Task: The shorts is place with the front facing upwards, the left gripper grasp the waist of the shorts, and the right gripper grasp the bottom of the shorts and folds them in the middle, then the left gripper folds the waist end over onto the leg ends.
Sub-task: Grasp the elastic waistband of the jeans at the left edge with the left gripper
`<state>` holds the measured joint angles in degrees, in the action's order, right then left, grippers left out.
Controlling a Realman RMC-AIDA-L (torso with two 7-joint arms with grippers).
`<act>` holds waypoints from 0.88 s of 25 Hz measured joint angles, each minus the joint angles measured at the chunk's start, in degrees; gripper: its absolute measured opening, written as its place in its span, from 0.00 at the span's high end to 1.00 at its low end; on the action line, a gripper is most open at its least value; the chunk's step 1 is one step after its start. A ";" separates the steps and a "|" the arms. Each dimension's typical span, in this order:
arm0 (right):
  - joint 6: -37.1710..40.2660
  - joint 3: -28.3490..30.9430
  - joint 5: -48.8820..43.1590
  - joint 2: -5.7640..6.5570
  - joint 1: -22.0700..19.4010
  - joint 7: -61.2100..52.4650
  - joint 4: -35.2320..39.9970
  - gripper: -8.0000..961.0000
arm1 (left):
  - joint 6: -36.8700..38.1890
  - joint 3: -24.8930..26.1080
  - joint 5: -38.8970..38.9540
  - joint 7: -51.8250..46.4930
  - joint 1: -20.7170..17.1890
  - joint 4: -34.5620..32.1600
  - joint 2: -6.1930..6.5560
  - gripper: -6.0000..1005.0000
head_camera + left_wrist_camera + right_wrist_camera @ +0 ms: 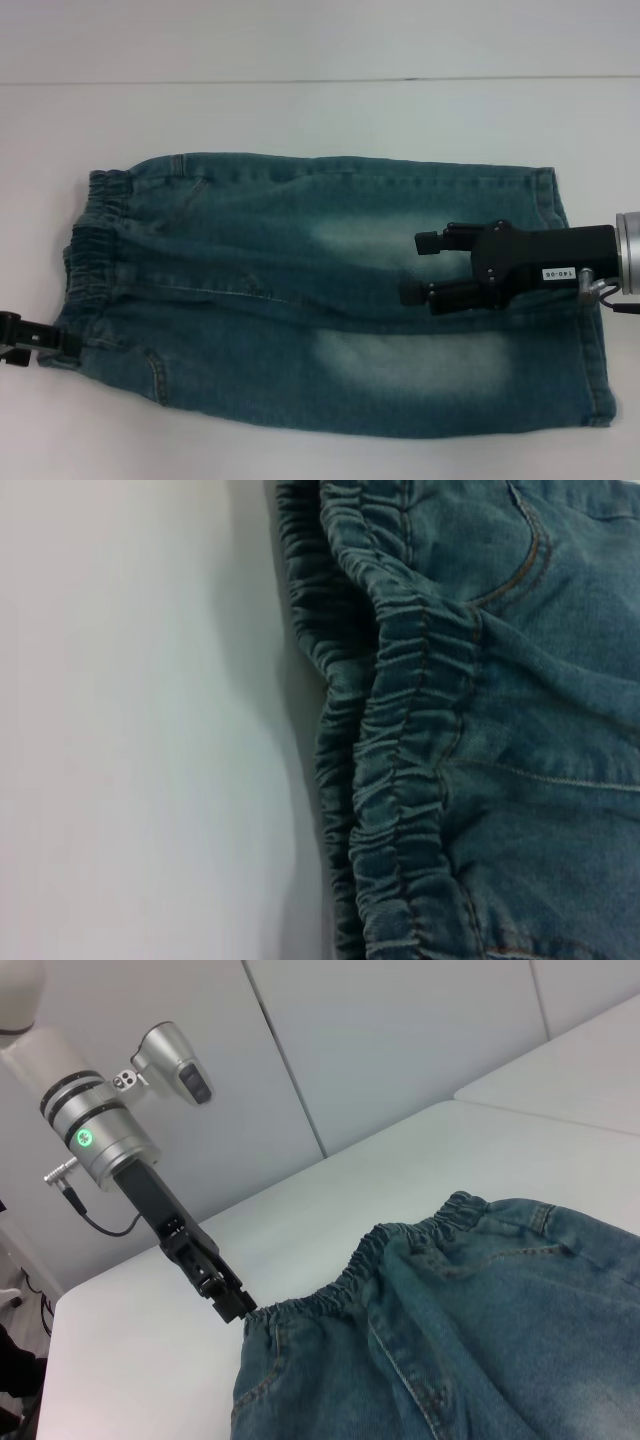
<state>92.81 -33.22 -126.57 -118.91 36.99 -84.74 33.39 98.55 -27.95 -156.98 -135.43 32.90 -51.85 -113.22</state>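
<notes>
Denim shorts (330,290) flat under parted right pincer (421,268).

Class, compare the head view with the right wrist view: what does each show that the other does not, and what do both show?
Only the head view shows the right gripper, jaws open, over the legs of the shorts, and the leg hems.

Only the right wrist view shows part of the left arm above its gripper, with a green light, and the wall panels behind.

Both show the shorts lying flat on the white table, their elastic waist, and the left gripper at the waist's near corner.
</notes>
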 joint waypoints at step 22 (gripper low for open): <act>0.21 0.00 0.00 0.00 -0.44 1.40 -0.73 0.02 | -2.45 -1.66 -0.02 -0.86 0.63 2.59 0.16 0.10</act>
<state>93.02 -33.22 -126.56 -118.91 36.56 -83.33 32.66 96.11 -29.62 -157.00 -136.29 33.53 -49.26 -113.06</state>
